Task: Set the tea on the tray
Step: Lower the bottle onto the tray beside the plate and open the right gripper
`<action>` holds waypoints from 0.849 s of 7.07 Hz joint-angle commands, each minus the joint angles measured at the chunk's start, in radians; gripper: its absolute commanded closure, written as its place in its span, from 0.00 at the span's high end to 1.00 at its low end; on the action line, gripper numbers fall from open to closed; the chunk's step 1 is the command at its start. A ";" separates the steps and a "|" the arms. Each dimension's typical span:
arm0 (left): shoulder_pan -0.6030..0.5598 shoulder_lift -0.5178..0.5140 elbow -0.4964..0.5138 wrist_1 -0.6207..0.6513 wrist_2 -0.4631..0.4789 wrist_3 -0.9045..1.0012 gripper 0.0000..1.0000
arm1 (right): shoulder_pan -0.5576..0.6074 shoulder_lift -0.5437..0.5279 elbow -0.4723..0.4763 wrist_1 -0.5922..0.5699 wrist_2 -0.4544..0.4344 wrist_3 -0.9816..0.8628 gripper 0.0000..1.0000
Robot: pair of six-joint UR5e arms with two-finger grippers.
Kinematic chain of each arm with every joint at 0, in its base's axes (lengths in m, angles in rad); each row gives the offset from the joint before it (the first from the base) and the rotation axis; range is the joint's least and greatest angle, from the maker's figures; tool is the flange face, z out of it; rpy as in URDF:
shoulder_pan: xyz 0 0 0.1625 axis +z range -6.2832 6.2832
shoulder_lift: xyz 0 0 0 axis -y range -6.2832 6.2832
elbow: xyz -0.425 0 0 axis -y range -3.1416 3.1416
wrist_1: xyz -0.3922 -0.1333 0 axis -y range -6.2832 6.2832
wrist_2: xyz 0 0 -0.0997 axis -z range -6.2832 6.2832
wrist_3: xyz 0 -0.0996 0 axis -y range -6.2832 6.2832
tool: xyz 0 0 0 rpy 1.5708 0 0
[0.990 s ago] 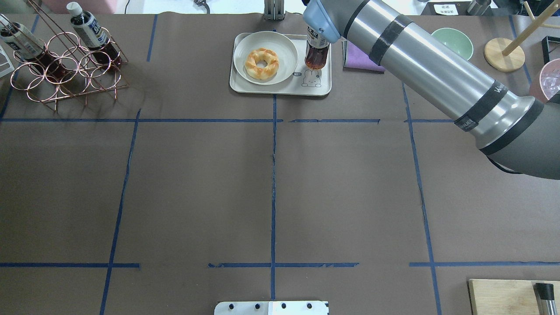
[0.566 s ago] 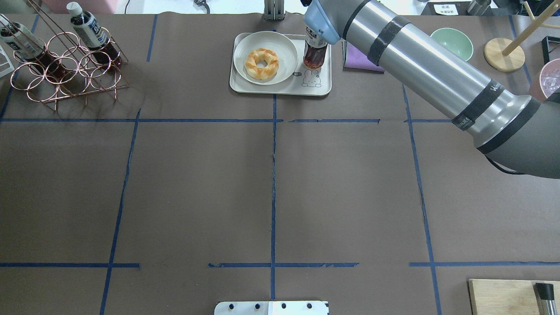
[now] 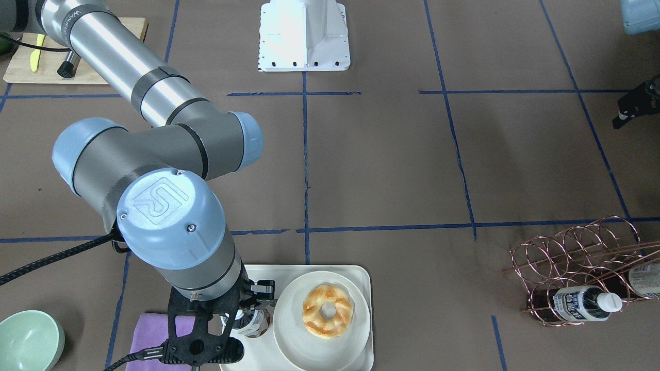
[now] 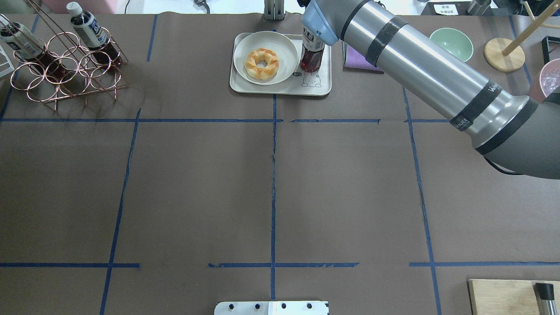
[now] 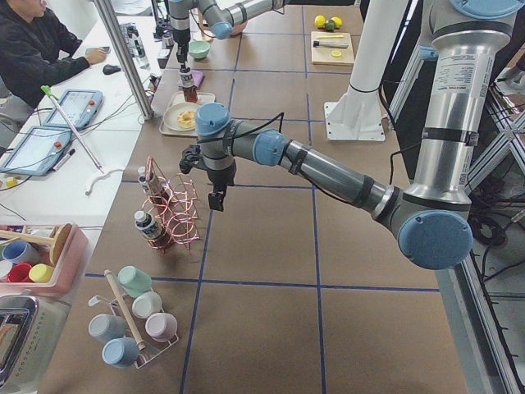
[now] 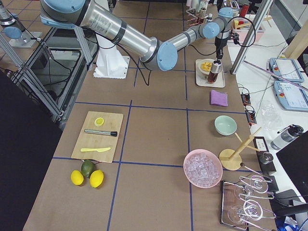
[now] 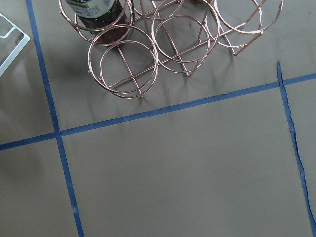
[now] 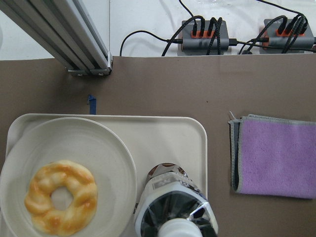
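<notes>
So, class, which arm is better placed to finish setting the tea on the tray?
Right. The right pincer grips the tea upright over the tray, beside the plate. The left pincer hangs near the copper rack, well away from the tray.

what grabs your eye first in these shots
The big right arm stretched to the table's far edge, holding the tea upright at the tray, beside a plate with a doughnut. After that, the copper wire rack at the far left corner, with two more bottles in it.
</notes>
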 commanded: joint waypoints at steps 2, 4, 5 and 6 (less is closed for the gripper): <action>0.000 -0.001 0.000 0.000 0.000 0.000 1.00 | -0.006 0.000 0.000 0.003 -0.004 -0.005 0.93; 0.000 -0.001 0.002 0.000 0.002 0.000 1.00 | -0.002 0.014 0.008 0.000 -0.003 -0.010 1.00; 0.000 -0.001 0.002 0.000 0.000 0.000 1.00 | 0.003 0.017 0.035 -0.005 0.006 -0.012 1.00; 0.000 -0.001 0.003 0.000 0.000 0.000 1.00 | 0.038 -0.013 0.090 -0.011 0.070 -0.016 1.00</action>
